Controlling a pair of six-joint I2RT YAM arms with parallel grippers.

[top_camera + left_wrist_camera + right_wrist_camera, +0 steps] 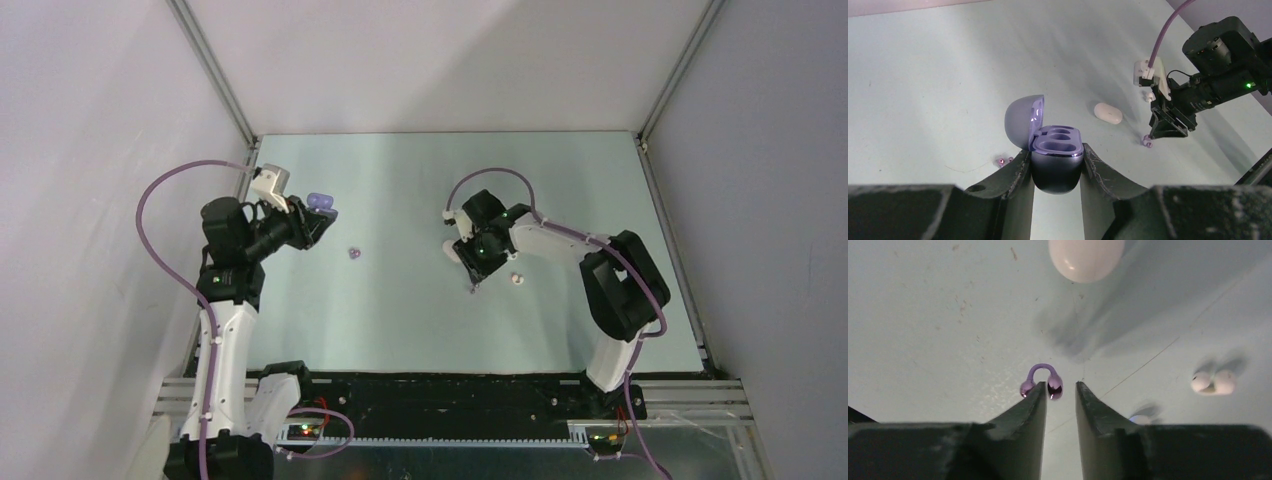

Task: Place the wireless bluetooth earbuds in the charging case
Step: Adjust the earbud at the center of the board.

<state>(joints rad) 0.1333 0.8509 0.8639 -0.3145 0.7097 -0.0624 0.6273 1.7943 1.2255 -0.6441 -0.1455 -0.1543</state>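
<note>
My left gripper [1057,155] is shut on an open lilac earbud case [1055,150] with two empty wells, held above the table; it also shows in the top view [322,203]. My right gripper [1062,390] is low over the table, jaws slightly apart, with a lilac clip-shaped earbud [1042,380] at its left fingertip. A second lilac earbud [353,253] lies between the arms. The white charging case [1086,257] lies closed just beyond the right gripper. Two white earbuds [1214,383] lie together to its right, also in the top view [517,279].
The table [400,330] is a pale green mat with grey walls on three sides. The arm bases and a black rail [450,395] run along the near edge.
</note>
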